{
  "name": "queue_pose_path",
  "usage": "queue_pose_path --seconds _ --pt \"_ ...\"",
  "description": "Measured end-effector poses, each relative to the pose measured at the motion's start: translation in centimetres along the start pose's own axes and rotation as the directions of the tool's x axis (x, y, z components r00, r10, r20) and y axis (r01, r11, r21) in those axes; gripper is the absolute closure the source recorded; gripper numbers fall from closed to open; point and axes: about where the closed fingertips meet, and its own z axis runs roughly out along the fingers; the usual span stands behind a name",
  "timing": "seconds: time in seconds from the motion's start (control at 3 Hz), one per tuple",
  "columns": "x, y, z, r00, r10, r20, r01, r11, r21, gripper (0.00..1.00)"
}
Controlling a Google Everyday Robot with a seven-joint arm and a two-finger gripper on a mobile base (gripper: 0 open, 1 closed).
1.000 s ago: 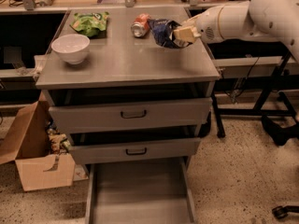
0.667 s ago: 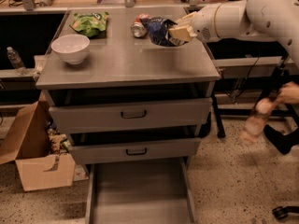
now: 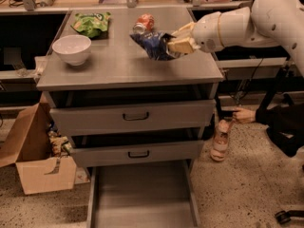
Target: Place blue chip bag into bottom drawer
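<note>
The blue chip bag point(image 3: 153, 44) is dark navy with pale print and hangs crumpled just above the grey cabinet top point(image 3: 118, 68), right of centre. My gripper point(image 3: 178, 39) reaches in from the right and is shut on the bag's right end. The bottom drawer point(image 3: 141, 196) is pulled open at the foot of the cabinet, a shallow tray with a flat grey floor, well below and in front of the bag.
A white bowl point(image 3: 71, 49), a green chip bag point(image 3: 91, 23) and a red can point(image 3: 144, 22) sit on the cabinet top. Two upper drawers with black handles point(image 3: 136, 116) stick out slightly. A cardboard box point(image 3: 35, 158) stands left. A person's hand point(image 3: 243, 114) holds a bottle point(image 3: 221, 139) at right.
My gripper has carried the blue chip bag leftward and toward the front over the cabinet top. A person's hand with a bottle has come in at the right, beside the cabinet.
</note>
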Motion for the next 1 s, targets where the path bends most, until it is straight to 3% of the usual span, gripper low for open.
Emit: queue_pose_path --seconds 0.33,0.67,1.0 --pt "-0.2 7.1 -1.2 0.989 -0.137 0.055 0.145 0.9704 -0.193 1.0" --pt "1.4 13.5 -2.6 0.97 -0.213 0.114 0.24 0.9079 -0.344 1.0" --pt "1.9 14.9 -2.9 0.964 -0.235 0.129 0.266 0.8864 -0.378 1.0"
